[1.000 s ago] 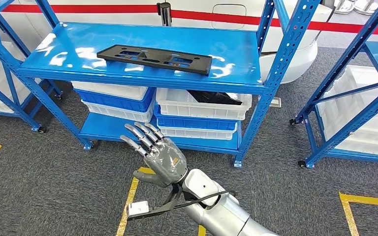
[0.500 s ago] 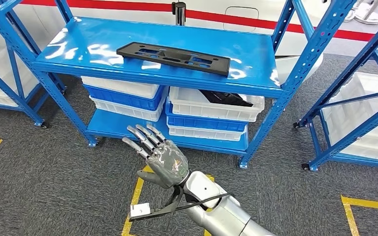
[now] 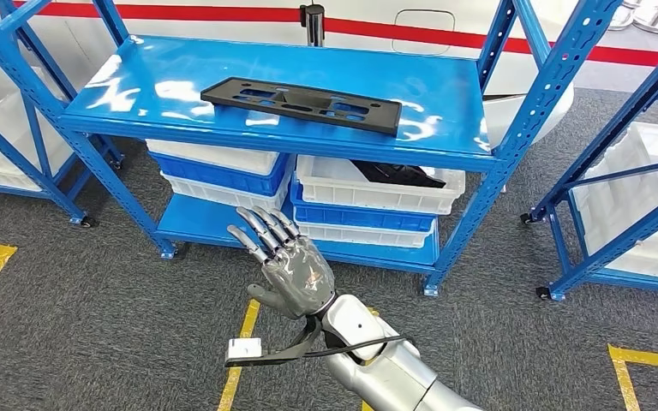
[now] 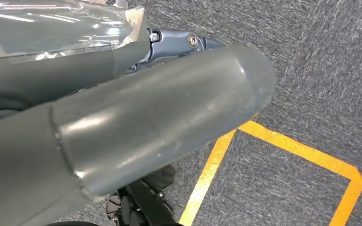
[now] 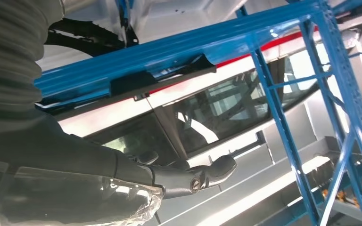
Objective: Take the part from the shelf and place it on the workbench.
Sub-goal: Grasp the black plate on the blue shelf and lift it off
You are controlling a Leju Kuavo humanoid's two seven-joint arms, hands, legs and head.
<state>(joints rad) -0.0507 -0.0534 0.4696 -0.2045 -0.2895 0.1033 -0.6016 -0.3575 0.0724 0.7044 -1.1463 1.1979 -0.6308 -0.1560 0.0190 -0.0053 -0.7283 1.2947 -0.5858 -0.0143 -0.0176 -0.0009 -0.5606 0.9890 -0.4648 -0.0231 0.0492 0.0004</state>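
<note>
Floor: grey carpet (image 3: pixel 94 325) with yellow tape lines.
Shelf: blue metal shelf rack (image 3: pixel 445 90).
Part: flat black perforated plastic panel (image 3: pixel 302 104) lying on top shelf.
Right hand (image 3: pixel 290 267): raised below shelf, fingers spread, empty.
Left hand (image 4: pixel 122 122): state cannot be told.

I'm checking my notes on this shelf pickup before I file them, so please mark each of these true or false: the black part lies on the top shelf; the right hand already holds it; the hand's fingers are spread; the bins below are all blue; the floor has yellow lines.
1. The black part lies flat on the blue rack's top shelf. True.
2. The right hand holds the part. False: it is raised in front of the rack, below the shelf, and holds nothing.
3. The hand's fingers are spread apart. True.
4. The bins under the shelf are all blue. False: white bins and blue ones are stacked there.
5. Yellow lines mark the grey floor. True.
</note>
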